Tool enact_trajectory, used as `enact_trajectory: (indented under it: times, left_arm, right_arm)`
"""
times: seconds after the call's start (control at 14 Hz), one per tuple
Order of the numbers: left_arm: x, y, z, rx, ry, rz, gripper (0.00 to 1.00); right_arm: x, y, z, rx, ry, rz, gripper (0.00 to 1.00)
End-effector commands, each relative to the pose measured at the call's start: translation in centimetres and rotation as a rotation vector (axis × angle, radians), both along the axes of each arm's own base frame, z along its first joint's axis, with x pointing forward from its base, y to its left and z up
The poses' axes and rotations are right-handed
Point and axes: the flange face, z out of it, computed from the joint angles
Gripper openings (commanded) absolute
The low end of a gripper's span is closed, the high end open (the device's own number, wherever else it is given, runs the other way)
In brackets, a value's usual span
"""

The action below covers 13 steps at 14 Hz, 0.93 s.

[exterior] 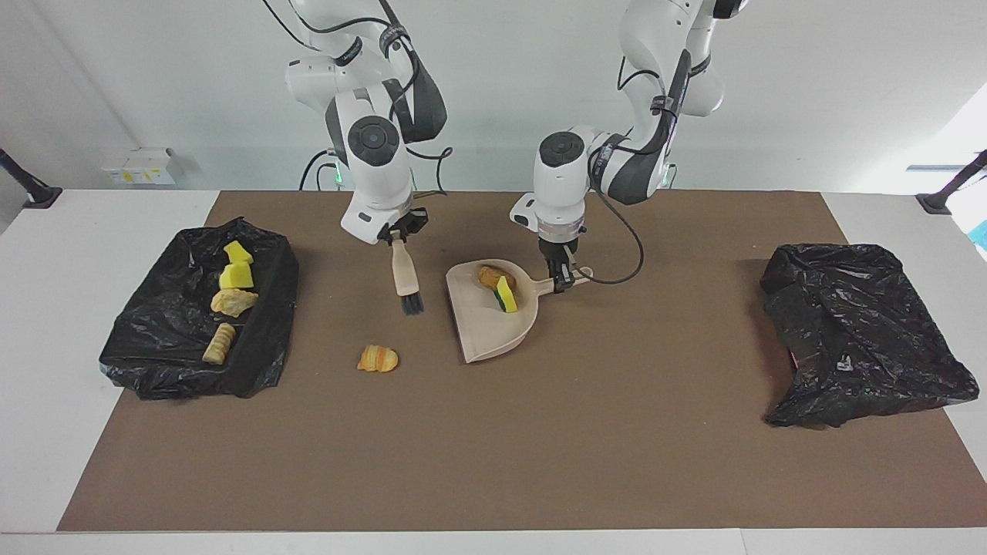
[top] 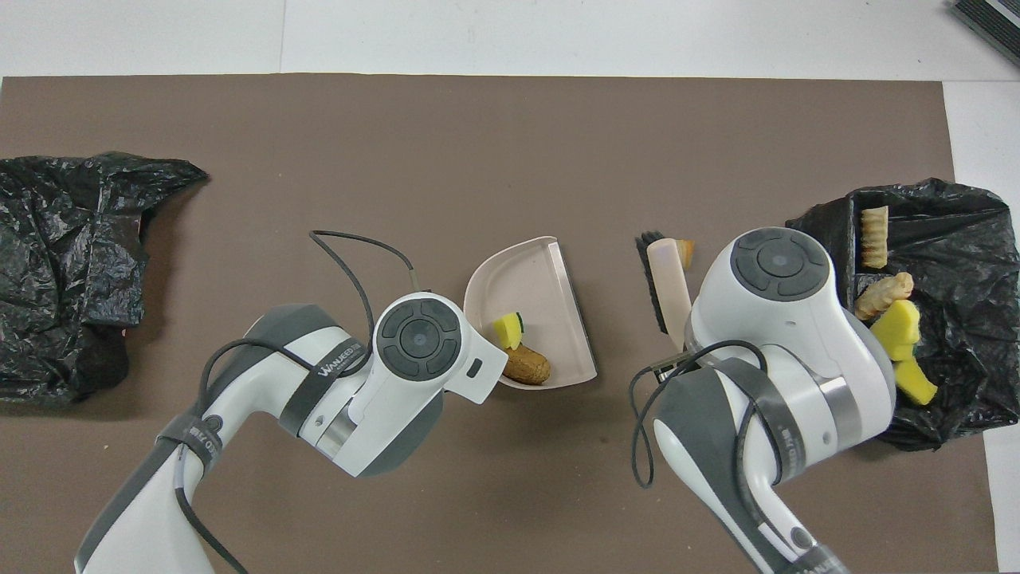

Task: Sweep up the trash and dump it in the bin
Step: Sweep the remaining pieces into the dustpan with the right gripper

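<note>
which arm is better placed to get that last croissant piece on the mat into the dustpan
Right. The right gripper holds the brush, whose bristles hang close to the croissant piece. The left gripper only holds the dustpan by its handle, mouth toward that piece.

- Beige plastic dustpan (top: 550, 275) on the brown mat (top: 478, 143) covering the counter; a green-backed yellow sponge chunk (top: 508, 328) and a brown bread roll (top: 527, 366) lie in it, touching.
- Left arm's wrist (top: 418, 339) covers the dustpan's near edge; its gripper is hidden.
- Beige-handled brush with black bristles (top: 668, 281) beside the dustpan, toward the right arm's end; an orange pastry bit (top: 685, 249) peeks out by it.
- Right arm's wrist (top: 785, 275) covers the handle's near end.
- Black-bag-lined bin (top: 968, 239) holds a ridged tan piece (top: 875, 235), knobbly tan piece (top: 883, 292), two yellow sponge chunks (top: 896, 328).
- Crumpled black plastic bag (top: 64, 263) at the left arm's end.
</note>
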Motion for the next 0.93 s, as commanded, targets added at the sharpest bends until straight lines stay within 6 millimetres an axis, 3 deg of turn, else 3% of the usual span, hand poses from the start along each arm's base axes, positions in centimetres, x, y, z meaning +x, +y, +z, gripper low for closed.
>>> enact_trajectory:
  times: [0.0, 0.21, 0.5, 0.64, 0.86]
  left_arm:
    - [0.3, 0.1, 0.7, -0.014, 0.002, 0.114, 0.00]
    - [0.3, 0.0, 1.3, 0.015, 0.028, 0.136, 0.00]
    - [0.0, -0.3, 1.2, 0.014, 0.028, 0.128, 0.00]
    - [-0.1, -0.3, 1.2, 0.016, 0.029, 0.126, 0.00]
    - [-0.3, -0.3, 1.1, 0.019, 0.033, 0.125, 0.00]
  right_arm:
    - [5.3, -4.4, -1.4, -0.085, -0.001, 0.051, 0.00]
    - [9.0, -5.7, -2.4, -0.199, -0.033, 0.119, 0.00]
    - [13.6, -5.6, -6.0, -0.307, 0.000, 0.184, 0.00]
    - [13.3, -3.1, -6.2, -0.283, -0.005, 0.200, 0.00]
    - [12.3, -4.1, -9.4, -0.177, 0.071, 0.107, 0.00]
